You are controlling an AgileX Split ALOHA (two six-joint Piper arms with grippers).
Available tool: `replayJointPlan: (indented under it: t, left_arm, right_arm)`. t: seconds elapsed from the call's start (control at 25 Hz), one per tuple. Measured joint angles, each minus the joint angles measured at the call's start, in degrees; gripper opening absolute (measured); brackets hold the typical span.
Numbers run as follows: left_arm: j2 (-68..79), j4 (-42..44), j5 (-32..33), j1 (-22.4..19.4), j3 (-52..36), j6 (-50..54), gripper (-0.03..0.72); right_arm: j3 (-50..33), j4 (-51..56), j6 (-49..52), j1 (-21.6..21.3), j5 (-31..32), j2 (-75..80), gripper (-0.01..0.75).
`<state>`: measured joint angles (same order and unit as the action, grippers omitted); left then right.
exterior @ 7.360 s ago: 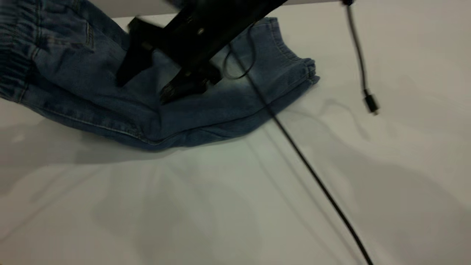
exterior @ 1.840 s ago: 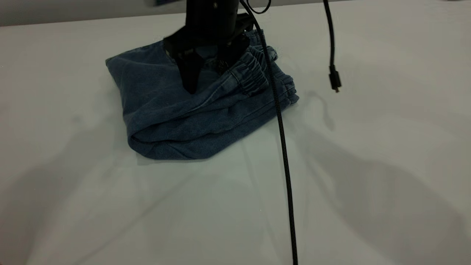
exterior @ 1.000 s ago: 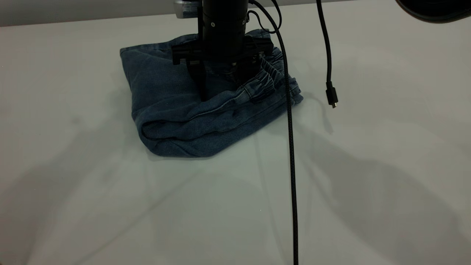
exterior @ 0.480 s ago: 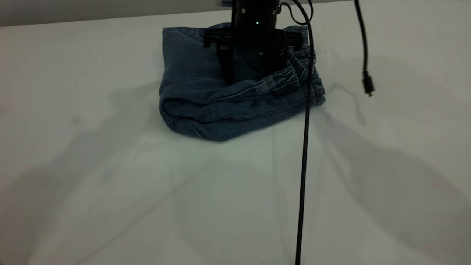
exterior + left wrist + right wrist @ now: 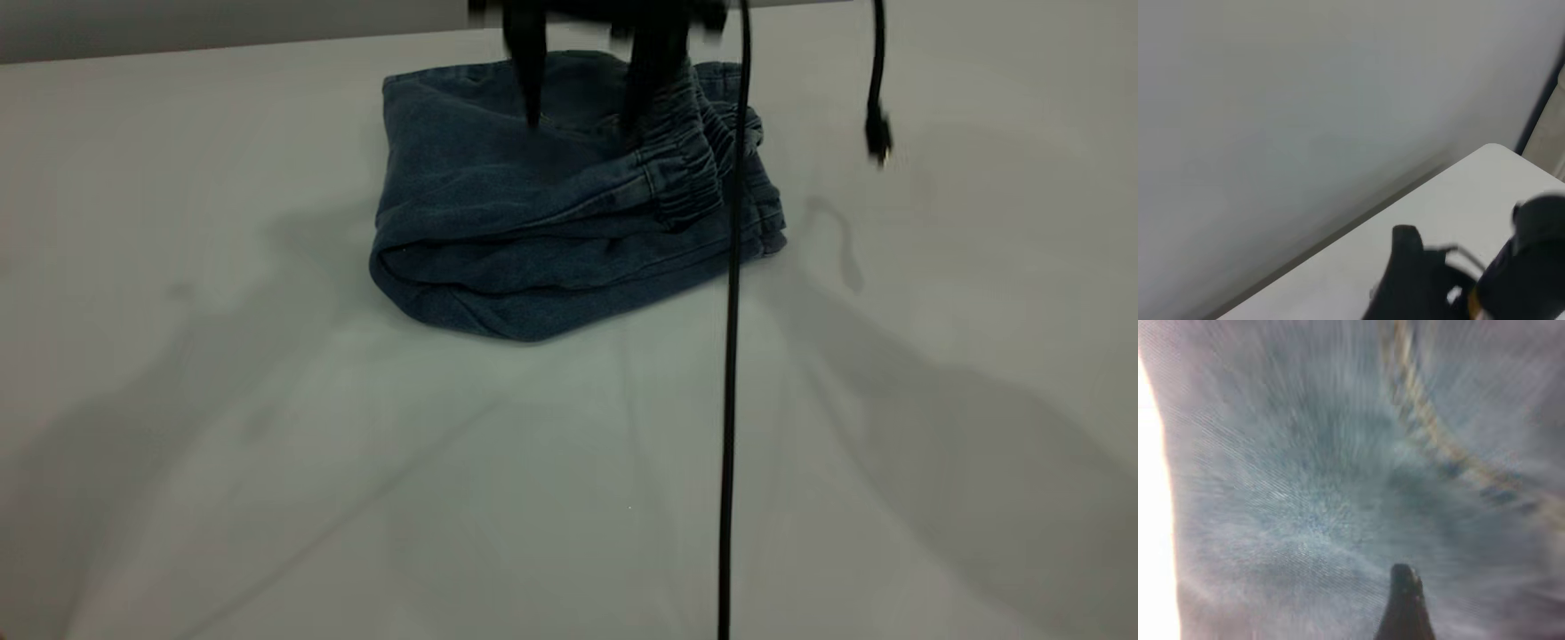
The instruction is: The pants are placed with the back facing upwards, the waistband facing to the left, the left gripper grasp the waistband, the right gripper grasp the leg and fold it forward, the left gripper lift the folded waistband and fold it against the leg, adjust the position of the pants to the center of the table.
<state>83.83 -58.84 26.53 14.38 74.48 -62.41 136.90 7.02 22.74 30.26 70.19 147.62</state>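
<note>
Exterior view: waistband (image 5: 685,173) rightward on folded pants (image 5: 533,222).

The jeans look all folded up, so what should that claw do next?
Probably lift the right end effector straight up: its fingers stand apart, gripping nothing, over the folded pants, waistband already laid over. The left end effector is pointed away.

The right gripper (image 5: 582,120) hangs at the far edge of the table, near the middle of that edge, its two black fingers (image 5: 531,67) pointing straight down and spread apart with nothing between them; the body above them is cut off from the exterior view. In the right wrist view one dark fingertip (image 5: 1405,603) shows. The left gripper (image 5: 1418,287) is raised near a far corner of the table, seen only as blurred dark shapes in its wrist view.
</note>
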Motion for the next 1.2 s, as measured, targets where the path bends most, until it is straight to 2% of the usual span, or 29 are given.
replayJointPlan:
  t: [0.16,0.28,0.44,0.68,0.88,1.08,1.2]
  left_arm:
    - [-0.96,1.2,1.83,0.04,0.0,0.0,0.518]
    - [-3.54,4.32,6.73,0.04,0.0,0.62,0.518]
    - [-8.4,12.64,13.5,0.04,0.0,6.37,0.518]
    - [-16.84,29.56,25.01,0.04,0.0,21.72,0.517]
    - [-23.72,40.83,34.54,0.04,0.0,34.19,0.497]
    - [-28.84,42.51,42.4,0.04,-0.28,41.63,0.487]
    - [-31.44,42.51,43.44,0.04,-2.97,43.23,0.487]
  right_arm:
    - [0.0,1.47,-6.62,0.02,0.07,-6.95,0.467]
    - [0.0,3.61,-12.88,0.05,0.07,-13.08,0.467]
    - [0.0,4.24,-18.94,0.05,0.07,-22.63,0.467]
    - [-2.96,8.45,-22.74,0.05,0.07,-38.44,0.467]
    - [-13.74,8.83,-28.35,0.05,0.07,-54.09,0.467]
    - [-29.04,3.28,-28.1,0.05,-0.3,-68.59,0.467]
    - [-38.37,3.39,-27.26,0.05,-1.82,-76.32,0.467]
